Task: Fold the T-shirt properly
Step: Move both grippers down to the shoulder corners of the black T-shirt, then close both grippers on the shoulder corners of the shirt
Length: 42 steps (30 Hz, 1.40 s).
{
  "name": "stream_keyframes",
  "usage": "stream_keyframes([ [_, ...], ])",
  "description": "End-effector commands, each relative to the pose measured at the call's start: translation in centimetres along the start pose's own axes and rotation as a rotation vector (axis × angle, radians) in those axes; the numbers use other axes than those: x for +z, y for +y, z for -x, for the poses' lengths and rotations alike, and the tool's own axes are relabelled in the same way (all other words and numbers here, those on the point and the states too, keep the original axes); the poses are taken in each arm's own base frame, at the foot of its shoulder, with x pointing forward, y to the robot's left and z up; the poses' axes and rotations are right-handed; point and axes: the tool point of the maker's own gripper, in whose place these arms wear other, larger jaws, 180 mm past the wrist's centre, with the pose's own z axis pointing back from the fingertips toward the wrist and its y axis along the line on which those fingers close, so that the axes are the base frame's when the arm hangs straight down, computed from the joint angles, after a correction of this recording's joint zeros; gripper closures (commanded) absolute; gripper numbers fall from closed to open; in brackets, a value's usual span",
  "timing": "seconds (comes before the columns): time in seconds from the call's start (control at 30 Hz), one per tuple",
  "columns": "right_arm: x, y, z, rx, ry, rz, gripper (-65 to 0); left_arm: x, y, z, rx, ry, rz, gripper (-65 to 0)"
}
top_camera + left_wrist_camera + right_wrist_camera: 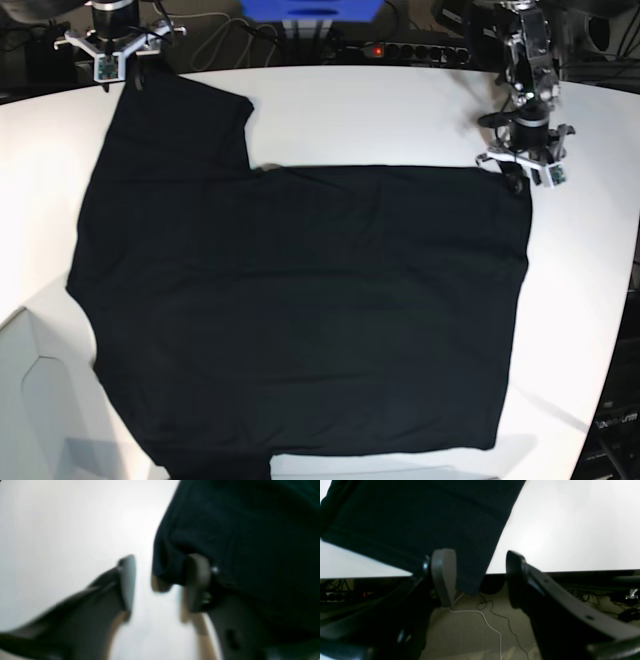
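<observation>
A: T-shirt (300, 310) spread flat on the white table (400, 120), plain black face up. One sleeve runs to the far corner; near sleeve cut off at the base view's bottom edge. No print or tag on view.

B: Left gripper (160, 582)?

A: At the cloth's far corner on the base view's right. Wrist view badly blurred. Jaws apart with a gap between them; one finger (197, 580) lies against a bunched fold of the T-shirt, the other (127, 580) stands clear over bare table. Whether cloth is pinched, cannot tell.

B: Right gripper (481, 577)?

A: At the sleeve tip by the table's far edge. Jaws wide; sleeve hem hangs between them, touching one finger (443, 575) only. Nothing clamped. Floor cables (492, 627) below.
</observation>
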Motion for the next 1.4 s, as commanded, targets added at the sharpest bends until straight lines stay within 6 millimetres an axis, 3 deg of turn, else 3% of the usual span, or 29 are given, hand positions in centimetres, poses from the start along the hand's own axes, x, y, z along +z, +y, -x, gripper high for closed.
stream_keyframes([
  [0.0, 0.3, -0.2, -0.4, 0.011, -0.019, 0.002, -32.3, 0.2, 0.5, 1.0, -0.019, 0.049, -0.014, -20.7],
  [0.23, -0.5, -0.2, -0.6, 0.004, -0.029, 0.006, -33.1, 0.3, 0.6, 0.8, -0.017, 0.045, -0.017, 0.0],
  [0.63, -2.9, -0.4, 1.9, 0.002, 0.024, 0.012, -42.6, 2.1, 0.4, -0.1, -0.042, 0.013, -0.003, 0.0],
  [1.03, -4.6, -0.5, 3.9, -0.010, 0.068, 0.020, -42.3, 2.1, 0.6, -0.1, -0.043, 0.013, -0.007, 0.0],
  [1.13, -4.6, -0.5, 3.8, -0.001, 0.067, 0.014, -37.7, 2.2, 1.7, -0.5, -0.035, 0.004, -0.035, 0.0],
  [1.37, -4.9, -0.6, 3.5, 0.043, 0.058, -0.012, -13.3, 2.2, 2.1, -0.7, -0.034, 0.000, -0.043, 0.0],
])
